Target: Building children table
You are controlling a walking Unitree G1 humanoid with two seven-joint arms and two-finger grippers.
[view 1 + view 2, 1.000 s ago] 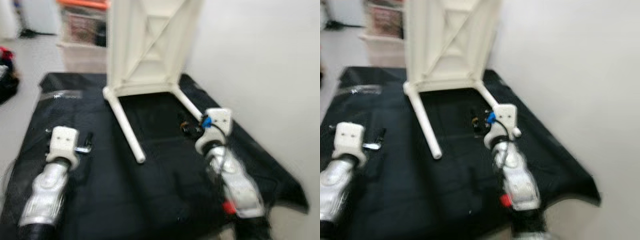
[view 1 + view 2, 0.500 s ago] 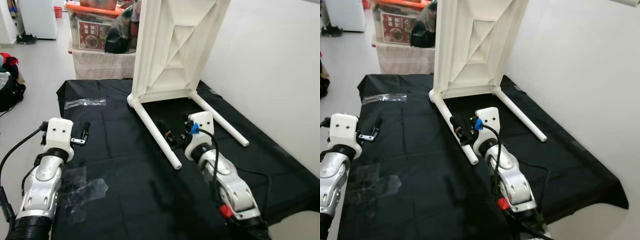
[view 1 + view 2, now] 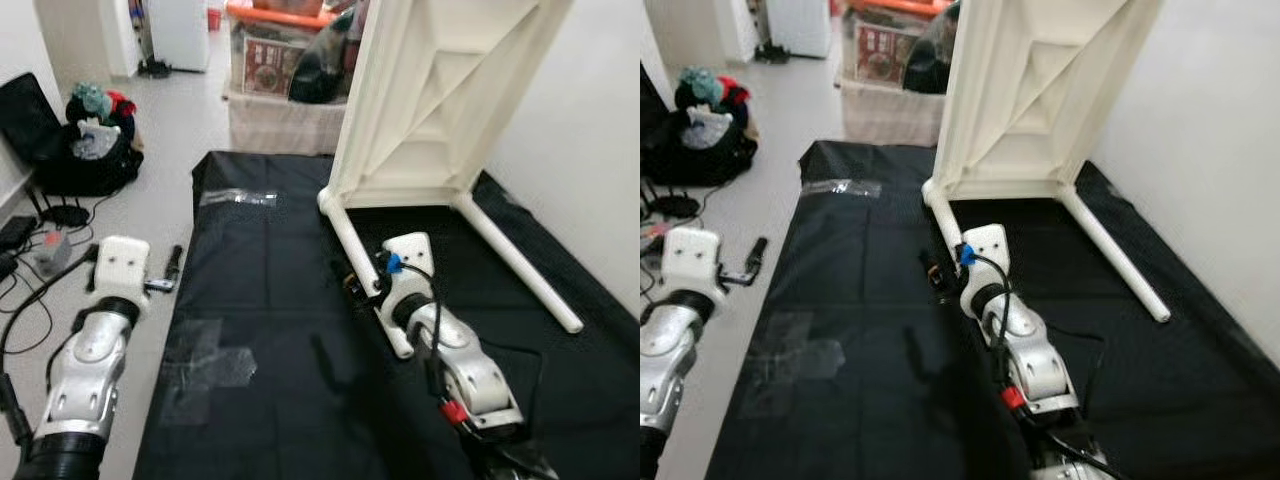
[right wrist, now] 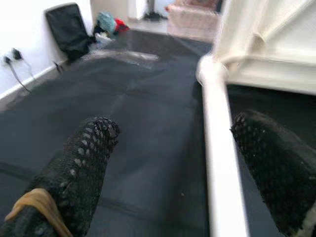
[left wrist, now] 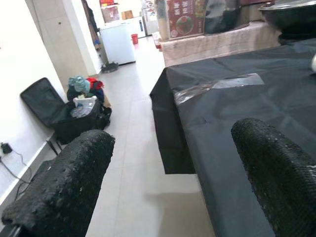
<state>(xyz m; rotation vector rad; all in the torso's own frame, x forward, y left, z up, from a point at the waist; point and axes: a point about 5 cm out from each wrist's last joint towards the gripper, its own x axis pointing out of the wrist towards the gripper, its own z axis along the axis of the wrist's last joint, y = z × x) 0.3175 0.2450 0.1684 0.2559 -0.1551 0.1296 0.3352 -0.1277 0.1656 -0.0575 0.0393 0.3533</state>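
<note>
The white children's table (image 3: 440, 110) stands on its side on a black cloth (image 3: 270, 300), its top leaning near the wall. Two white legs point toward me: the left leg (image 3: 350, 240) and the right leg (image 3: 515, 260). My right gripper (image 3: 356, 285) is at the left leg, about two thirds of the way along it. In the right wrist view my right gripper (image 4: 175, 126) is open, with the leg (image 4: 217, 143) lying between its fingers and no finger pressing on it. My left gripper (image 3: 170, 270) is open with nothing in it (image 5: 173, 136), held over the floor by the cloth's left edge.
A clear plastic bag (image 3: 240, 198) and flat plastic pieces (image 3: 205, 355) lie on the cloth. Behind the table stands a storage box with an orange lid (image 3: 285, 75). Black bags (image 3: 90, 150) and cables (image 3: 30, 260) sit on the floor at the left. A wall runs along the right.
The camera has swung left and the blur has gone. My right gripper has shifted from beside the right leg to the left leg. The left arm has moved sideways, out over the floor.
</note>
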